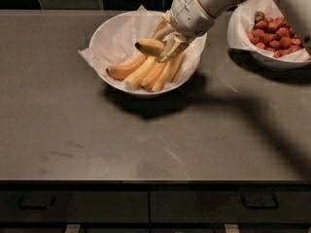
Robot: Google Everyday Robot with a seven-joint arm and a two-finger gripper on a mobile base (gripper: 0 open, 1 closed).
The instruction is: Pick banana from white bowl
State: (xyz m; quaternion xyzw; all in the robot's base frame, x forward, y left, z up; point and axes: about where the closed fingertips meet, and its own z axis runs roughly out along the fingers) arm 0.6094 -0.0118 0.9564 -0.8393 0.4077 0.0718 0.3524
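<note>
The white bowl [109, 30] lined with crinkled white paper sits at the back middle of the dark counter. My gripper [165, 41] hangs over the bowl's right half and is shut on the plump deep-yellow banana [149, 47], which it holds lifted a little above the other fruit, its tip pointing left. Below it in the bowl lie an orange-brown banana [124, 69] and several paler, straighter yellow bananas [167, 72].
A second white bowl [272, 57] with red strawberries [274, 35] stands at the back right, close to my arm. The dark counter [146, 140] reaches to its front edge, with drawers below. A dark tiled wall runs along the back.
</note>
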